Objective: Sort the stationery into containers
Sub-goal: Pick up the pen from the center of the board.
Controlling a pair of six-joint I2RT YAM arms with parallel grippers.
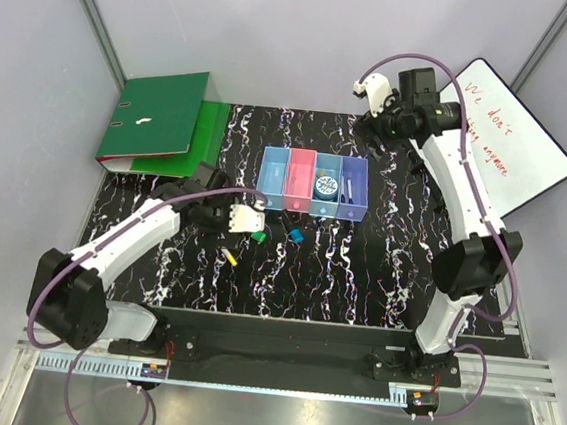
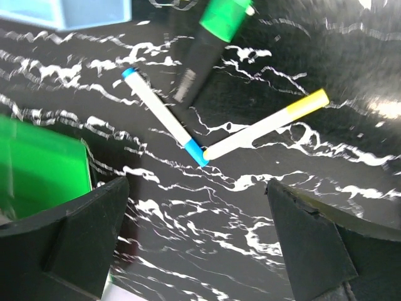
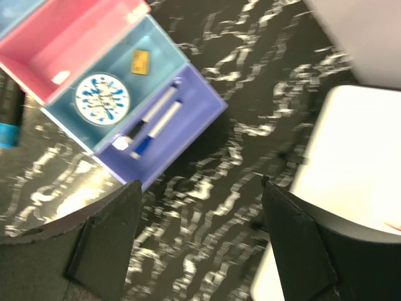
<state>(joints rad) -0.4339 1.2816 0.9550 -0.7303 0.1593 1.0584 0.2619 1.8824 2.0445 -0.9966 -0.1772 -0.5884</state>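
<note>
Trouble spot first: blue-capped marker and yellow-capped marker lie in a V on the table, tips touching near centre frame. My read is that a pinch close to that junction could catch both, or flick away the one left behind. These round bodies look ready to roll on the glossy top. A dark green-capped marker lies just beside the blue one's upper half, so a grab up there risks knocking it. A blurred green shape, which I cannot identify, crowds the finger at the lower left edge, and a wide approach could clip it.

Left gripper hangs over the table, fingers spread wide with nothing between them. The V sits just above the gap in the frame, its junction roughly centred between the two fingers. Right gripper is spread wide too and empty, at lower centre over bare table. The purple bin, two markers inside, lies up and left of it. The tape roll sits in the blue bin beyond, and the whiteboard is at right.
</note>
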